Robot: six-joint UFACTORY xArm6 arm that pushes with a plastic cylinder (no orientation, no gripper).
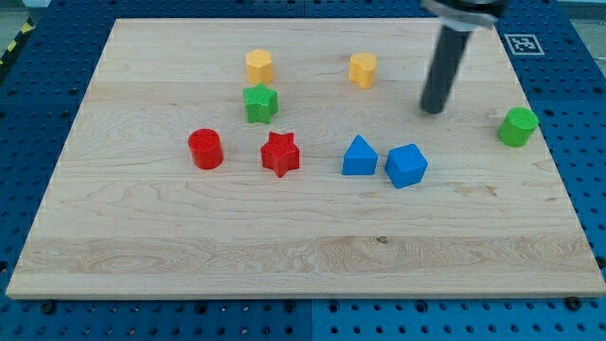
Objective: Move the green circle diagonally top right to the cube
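Well right of my tip (434, 109), the green circle (518, 126); tool state unclear.

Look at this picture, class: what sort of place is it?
Probably a robotics lab bench: a wooden board lies on a blue perforated table, a printed marker tag sits at the corner, and my tip stands among small coloured blocks, left of the green cylinder.

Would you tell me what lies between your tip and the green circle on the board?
Nothing: in the camera view, only bare wood runs from my tip to the green circle, which sits to the view's right and slightly lower.
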